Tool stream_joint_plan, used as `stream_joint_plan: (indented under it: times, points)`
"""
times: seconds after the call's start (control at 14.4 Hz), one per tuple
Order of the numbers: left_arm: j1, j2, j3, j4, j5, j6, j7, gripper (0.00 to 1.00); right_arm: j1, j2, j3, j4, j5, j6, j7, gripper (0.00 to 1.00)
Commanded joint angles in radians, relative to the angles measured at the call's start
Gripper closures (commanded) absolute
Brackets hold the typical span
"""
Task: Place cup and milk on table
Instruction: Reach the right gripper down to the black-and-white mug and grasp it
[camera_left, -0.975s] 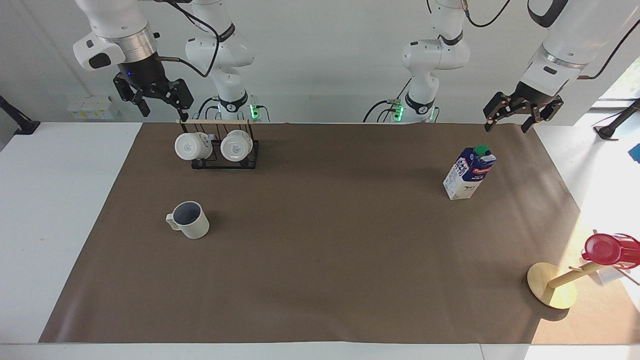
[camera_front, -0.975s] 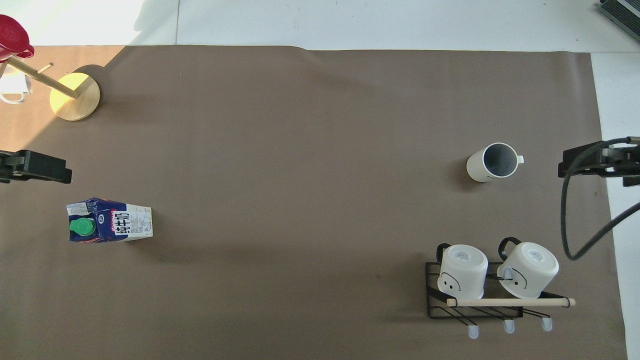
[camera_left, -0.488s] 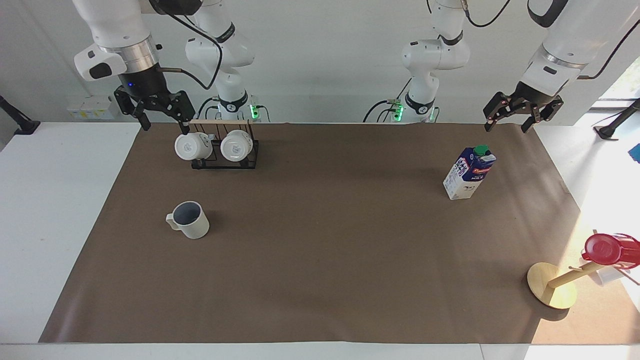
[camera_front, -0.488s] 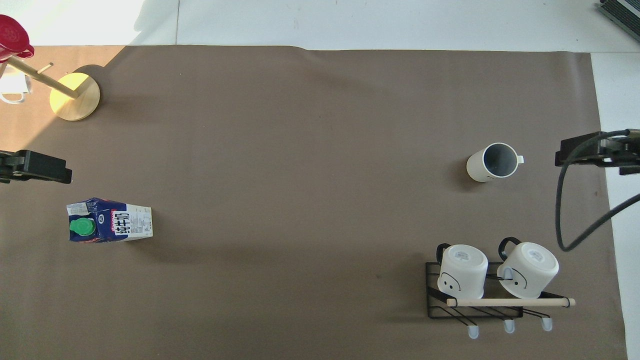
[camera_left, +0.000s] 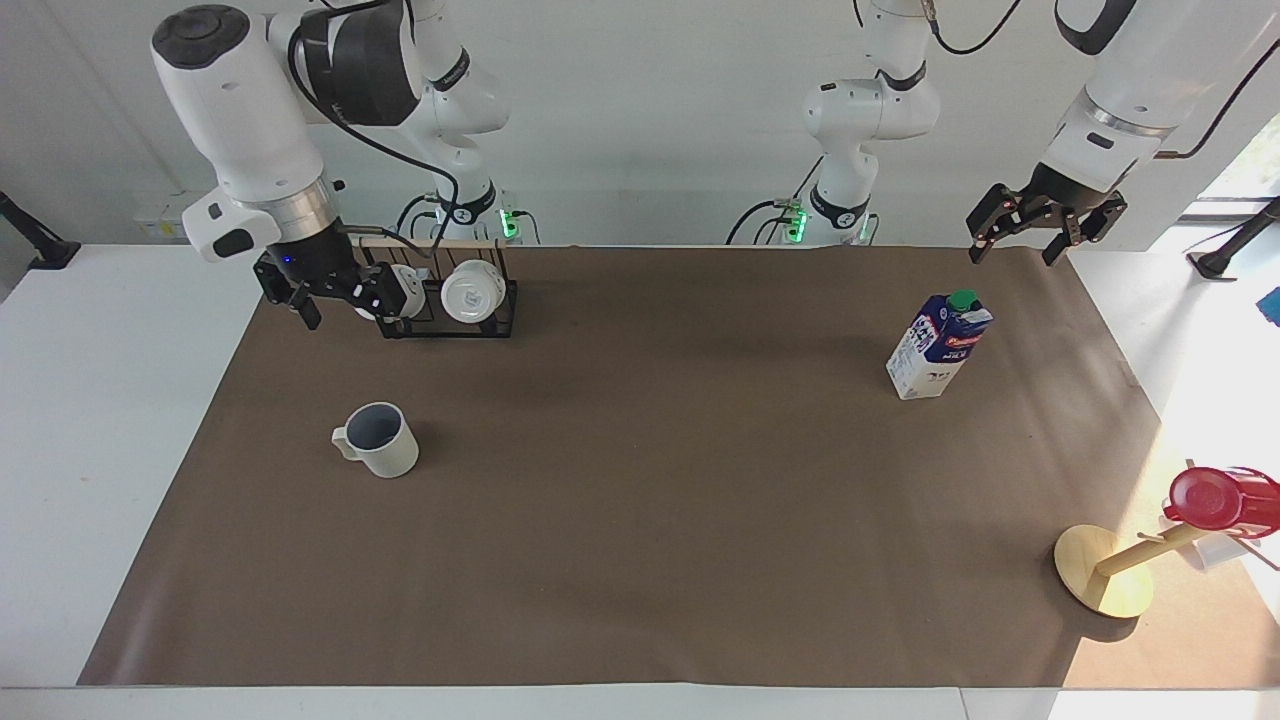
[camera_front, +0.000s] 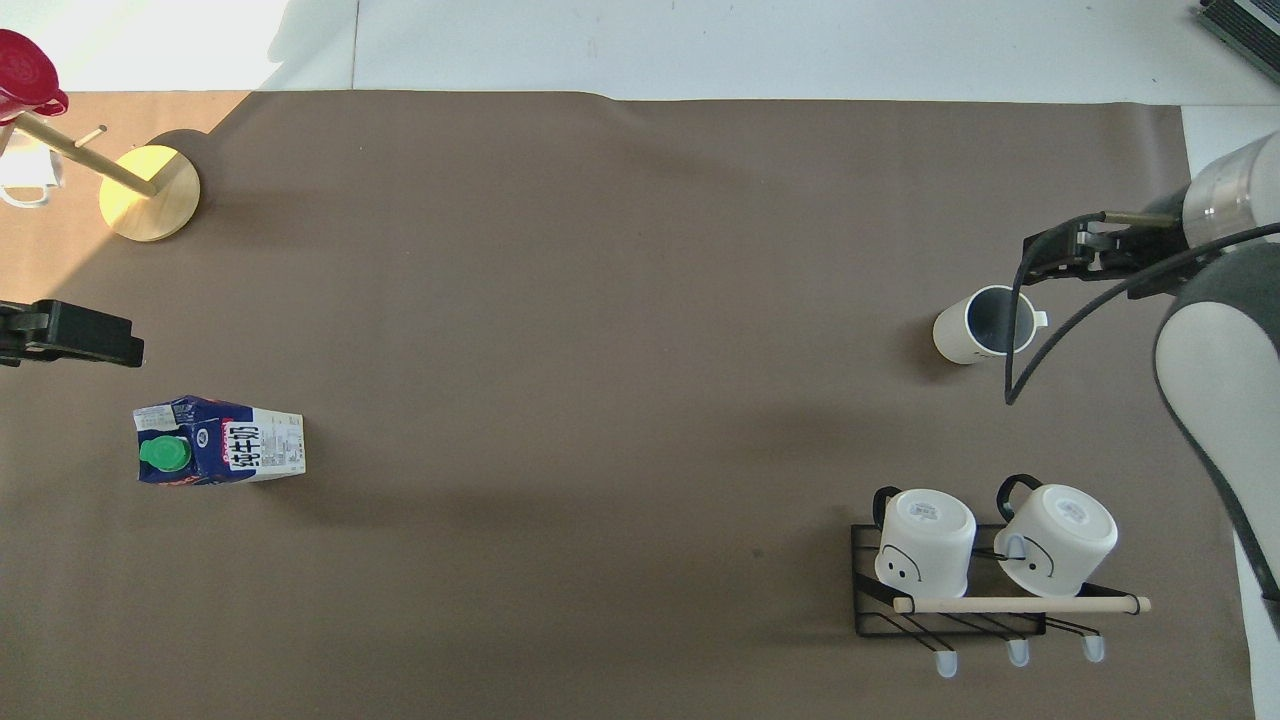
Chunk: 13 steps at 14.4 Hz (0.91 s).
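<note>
Left to right across the facing view, as you see it.

Right hand (camera_left: 333, 297): up in the air, fingers spread, nothing in it, over the mat edge beside the black mug rack (camera_left: 448, 300) with its two white mugs.

Cup (camera_left: 378, 439): upright on the brown mat of the counter (camera_left: 120, 400), at the right arm's end, farther from the robots than the rack. Not touched.

Milk (camera_left: 937, 343): upright on the mat toward the left arm's end, standing free.

Left hand (camera_left: 1040, 225): fingers spread, empty, over the mat's edge by its base; this arm waits.

Wooden stand (camera_left: 1105, 570) with red cup (camera_left: 1212, 497): at the mat's corner, untouched.

Step in hand, by my reading: the approach to the cup. Your next move calls for lowering the right hand around the cup's wall or rim, clear of the rack.

Change from the earlier frames: the right hand has dropped and swung out toward the cup; left hand, cup and milk have not moved.
</note>
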Motion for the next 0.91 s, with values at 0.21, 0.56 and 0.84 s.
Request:
stream_joint_plan:
  times: [0.21, 0.56, 0.84]
  points:
    - [0.006, -0.006, -0.003, 0.015, 0.015, -0.019, -0.011, 0.00, -0.005, 0.018, 0.001, -0.183, 0.016, 0.188, -0.008, 0.00]
    - [0.003, -0.004, -0.005, 0.017, 0.007, -0.008, -0.012, 0.00, -0.005, 0.054, 0.001, -0.250, 0.014, 0.276, -0.008, 0.00]
    - [0.001, -0.007, -0.005, 0.014, 0.007, -0.013, -0.009, 0.00, -0.006, 0.094, 0.001, -0.280, 0.013, 0.355, -0.010, 0.00]
